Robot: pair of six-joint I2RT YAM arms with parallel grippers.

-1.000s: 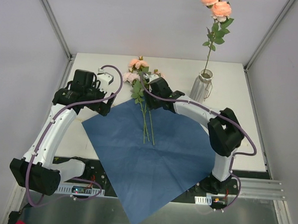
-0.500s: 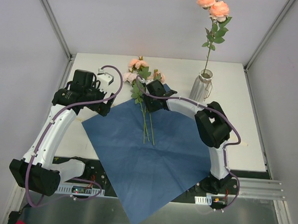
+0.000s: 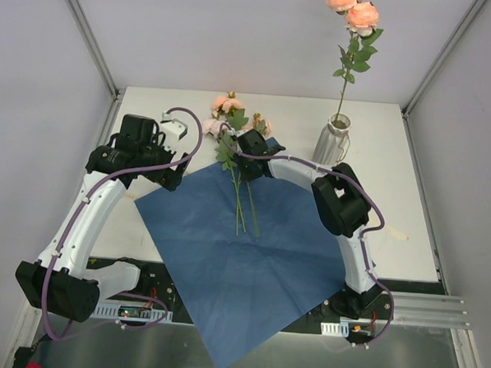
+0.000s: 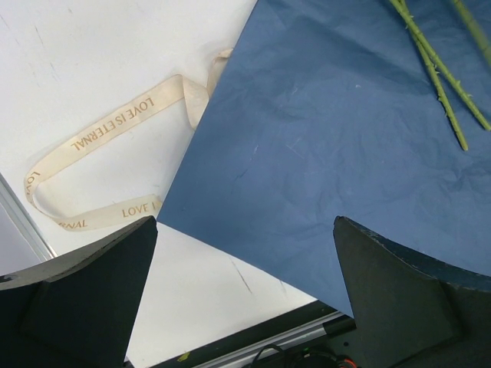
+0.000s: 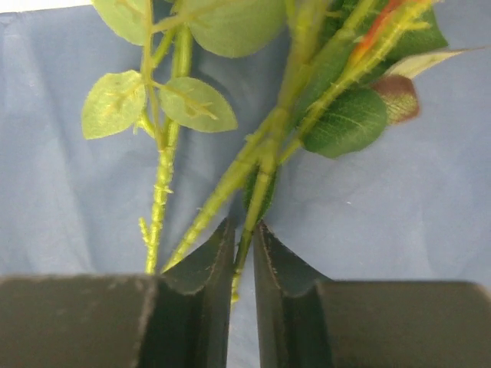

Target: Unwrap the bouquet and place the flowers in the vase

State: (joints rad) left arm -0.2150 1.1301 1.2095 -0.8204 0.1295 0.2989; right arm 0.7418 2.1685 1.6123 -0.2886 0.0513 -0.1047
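Note:
The bouquet lies undone: its blue paper (image 3: 242,258) is spread flat, with loose flowers (image 3: 227,109) at its far corner and their stems (image 3: 243,202) running across it. One tall rose (image 3: 353,12) stands in the whitish vase (image 3: 332,143) at the back right. My right gripper (image 3: 249,147) is down on the stems. In the right wrist view it (image 5: 244,226) is shut on one thin green stem (image 5: 257,192), and two other stems (image 5: 163,184) pass to its left. My left gripper (image 4: 245,222) hangs wide open over the paper's left edge (image 4: 307,138) and holds nothing.
A cream ribbon (image 4: 115,126) printed with words lies looped on the white table (image 3: 396,134), just left of the paper. The paper's near corner hangs over the table's front edge. Grey walls and metal posts close in the back and sides.
My right gripper has come down onto the stems and its jaws have narrowed onto one stem. The left arm has not moved.

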